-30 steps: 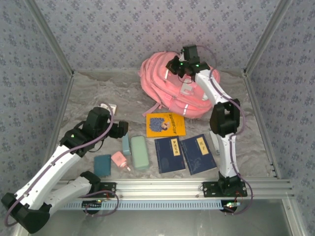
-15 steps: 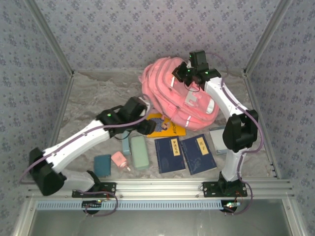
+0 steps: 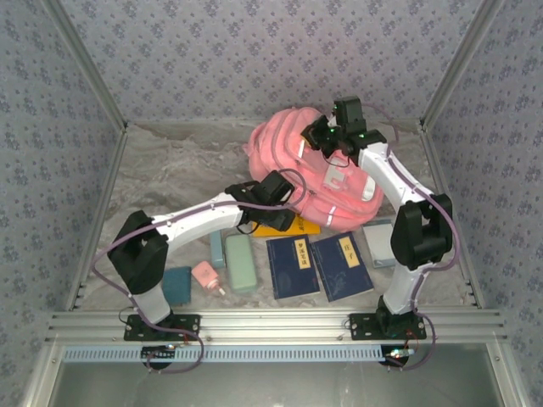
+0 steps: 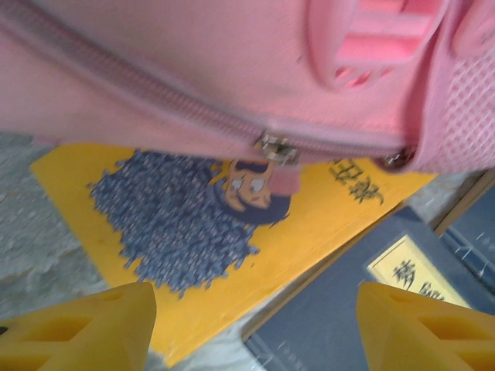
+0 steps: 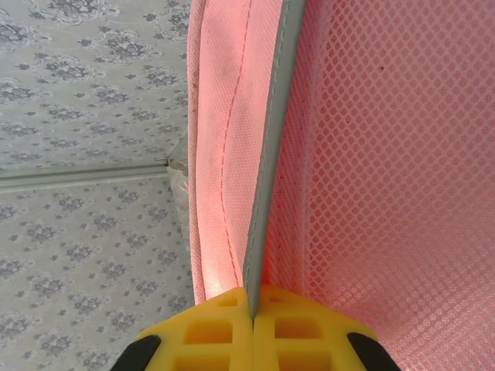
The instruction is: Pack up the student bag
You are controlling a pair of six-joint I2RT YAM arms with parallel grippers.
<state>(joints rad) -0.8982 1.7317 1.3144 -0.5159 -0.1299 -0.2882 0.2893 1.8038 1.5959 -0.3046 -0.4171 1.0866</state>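
Top external: the bag [image 3: 284,153] lies upper centre on the worktop [image 3: 170,170], and nothing looks packed yet. The right pincer [image 3: 327,136] is clamped on its pale strip [image 5: 267,154]. The left pincer [image 3: 287,191] stands apart beside the closed zip [image 4: 278,148], above the yellow book [image 4: 186,239]. The blue books [image 3: 293,267] lie lower centre, unpacked.

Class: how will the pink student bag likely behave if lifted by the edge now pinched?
The student bag probably sags and folds, since its fabric lies slumped and creased. The thin grey-trimmed edge between the right fingers likely bends rather than carries shape. It may be light for its bulk, though its contents are hidden.
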